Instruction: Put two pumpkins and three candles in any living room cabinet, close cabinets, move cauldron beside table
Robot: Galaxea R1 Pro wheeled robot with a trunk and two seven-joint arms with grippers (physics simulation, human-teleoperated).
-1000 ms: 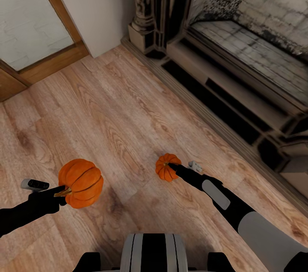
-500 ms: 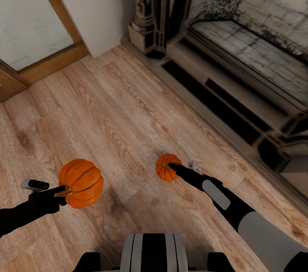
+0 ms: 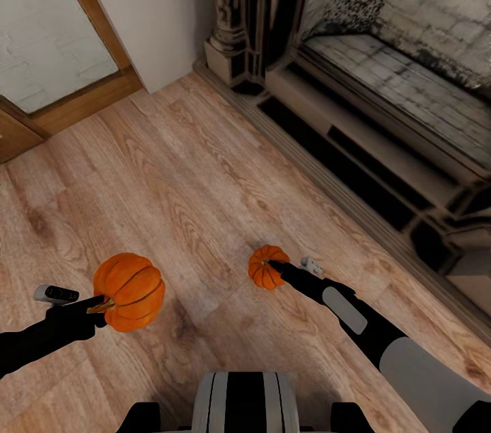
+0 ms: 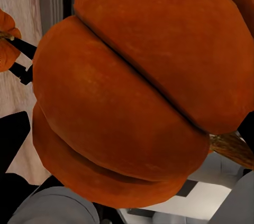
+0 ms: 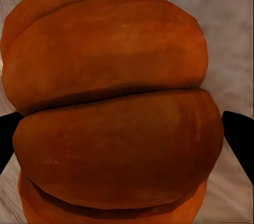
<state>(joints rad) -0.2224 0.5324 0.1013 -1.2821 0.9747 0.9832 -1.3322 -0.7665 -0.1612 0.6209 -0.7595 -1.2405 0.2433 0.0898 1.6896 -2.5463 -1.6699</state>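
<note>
The left gripper (image 3: 102,302) is clenching one pumpkin (image 3: 129,291) at 7 o'clock above the floor (image 3: 191,174). The right gripper (image 3: 273,264) is gripping the other pumpkin (image 3: 264,266) near centre, at 5 o'clock, fireplace (image 3: 382,99) at 2 o'clock.

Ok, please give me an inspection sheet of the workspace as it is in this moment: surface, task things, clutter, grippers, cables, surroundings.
Surface: wooden plank floor, light brown.
Job's things: two orange pumpkins; left pumpkin at the left gripper, right pumpkin at the right gripper. Candles, cabinet, cauldron: nothing seen.
Clutter: nothing seen.
Grippers: left gripper shut on the left pumpkin by its body; right gripper shut on the right pumpkin, dark fingers at both its sides.
Cables: nothing seen.
Surroundings: brick fireplace with dark column ahead right; white wall; wood-framed glass door at left.
</note>
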